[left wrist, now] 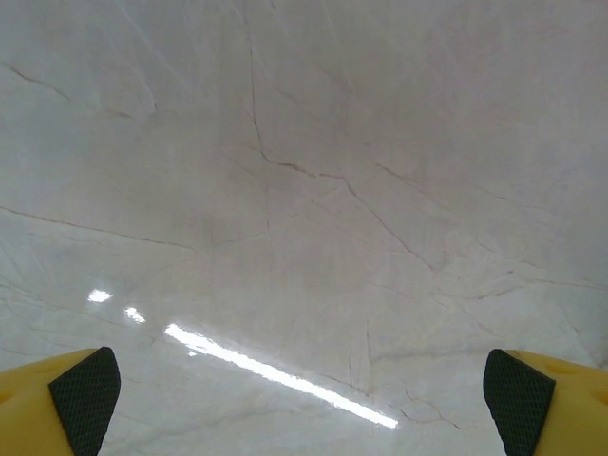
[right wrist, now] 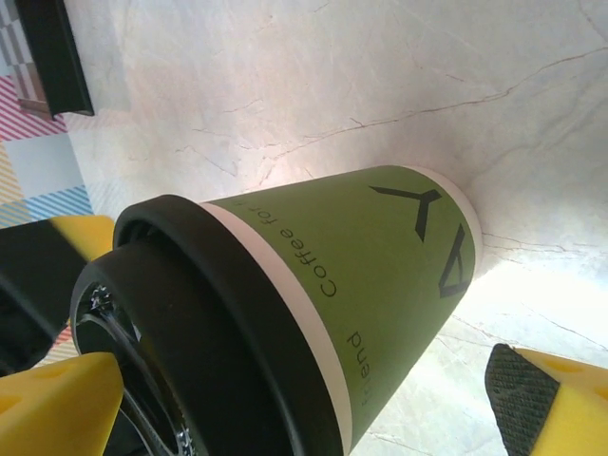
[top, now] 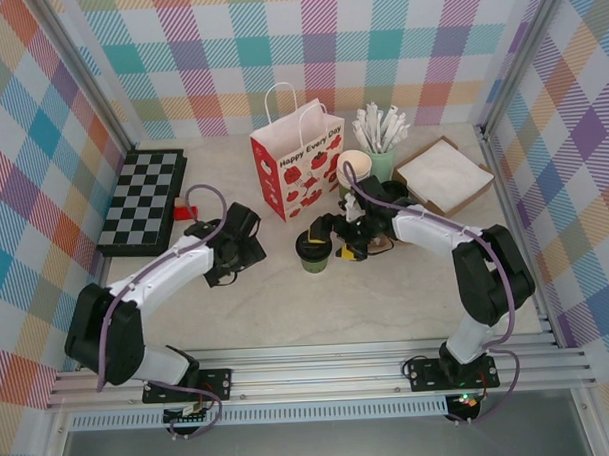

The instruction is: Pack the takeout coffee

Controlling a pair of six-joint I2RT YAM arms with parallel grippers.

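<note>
The takeout coffee (top: 312, 250), a dark green paper cup with a black lid, stands upright on the marble table in front of the paper bag. In the right wrist view the cup (right wrist: 380, 275) sits between my spread fingers, with a gap to the right pad (right wrist: 518, 399). My right gripper (top: 332, 244) (right wrist: 285, 399) is open around it. A bit of brown cardboard (top: 378, 242) shows under the right wrist. My left gripper (top: 226, 266) (left wrist: 302, 404) is open, pointing down at bare table to the cup's left, with nothing between its fingers.
A white paper bag with red strawberries (top: 297, 168) stands open behind the cup. To its right are a cream cup (top: 352, 166), a green holder of white stirrers (top: 382, 155) and a brown tray of napkins (top: 443, 173). A checkerboard (top: 143, 199) lies at far left.
</note>
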